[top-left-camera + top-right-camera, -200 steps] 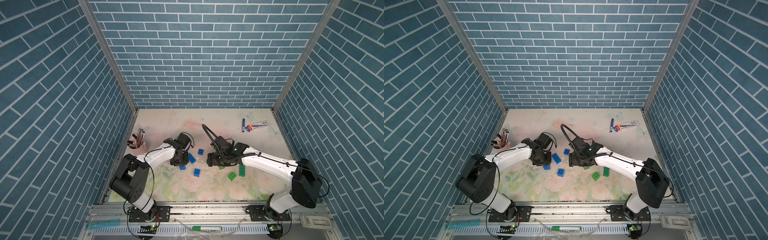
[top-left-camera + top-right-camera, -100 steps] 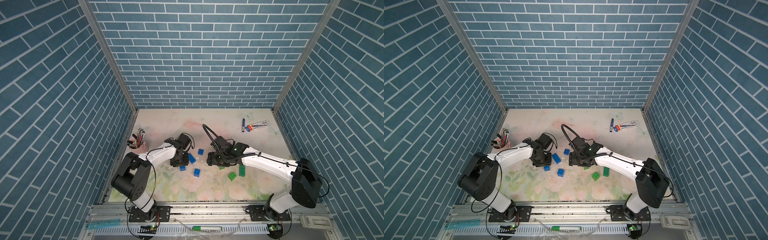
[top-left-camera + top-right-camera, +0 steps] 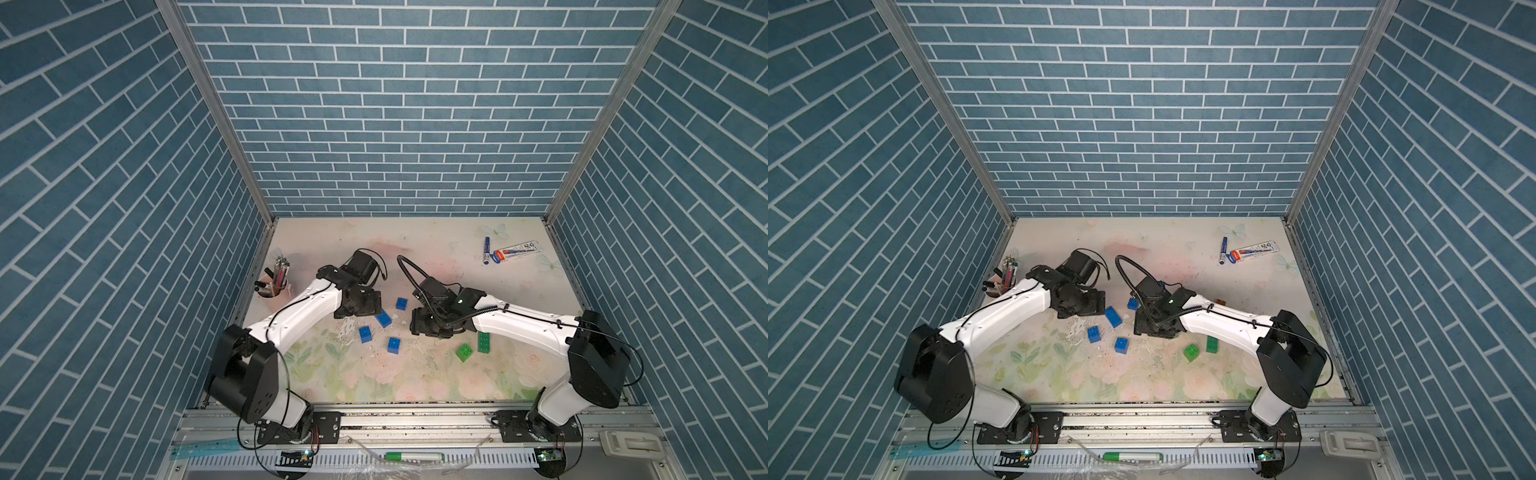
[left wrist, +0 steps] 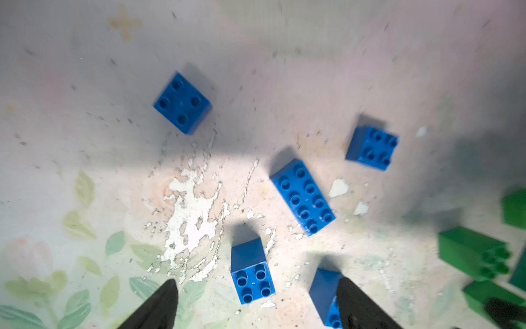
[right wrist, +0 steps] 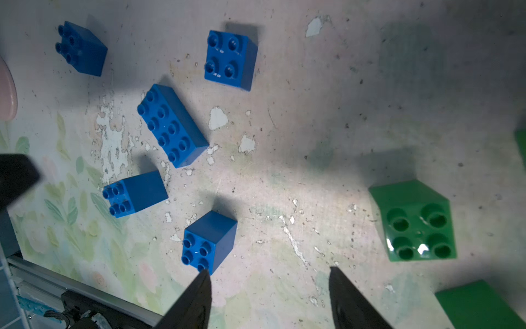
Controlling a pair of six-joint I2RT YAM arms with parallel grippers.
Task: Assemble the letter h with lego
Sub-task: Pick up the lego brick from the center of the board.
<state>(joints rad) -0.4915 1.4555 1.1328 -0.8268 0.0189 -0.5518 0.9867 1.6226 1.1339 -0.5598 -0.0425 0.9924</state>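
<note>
1. Left gripper [image 4: 256, 283]: jaws wide, holding nothing, low over the blue group left of the table's [image 3: 415, 249] middle.
2. Blue squares [image 4: 182, 102] and the long blue brick [image 4: 303, 196] lie loose and apart, with studs showing.
3. Right gripper [image 5: 269, 270]: jaws parted and empty, over bare table between the blue group and the green square [image 5: 418, 225].
4. The long green brick [image 3: 483, 343] lies just beside that square, to its right.

Handling: expect light, rigid pieces with smooth walls that are likely to skid under a corner pinch. Grip two opposite flat walls below the studs. Take long bricks across the width, at mid-length.
</note>
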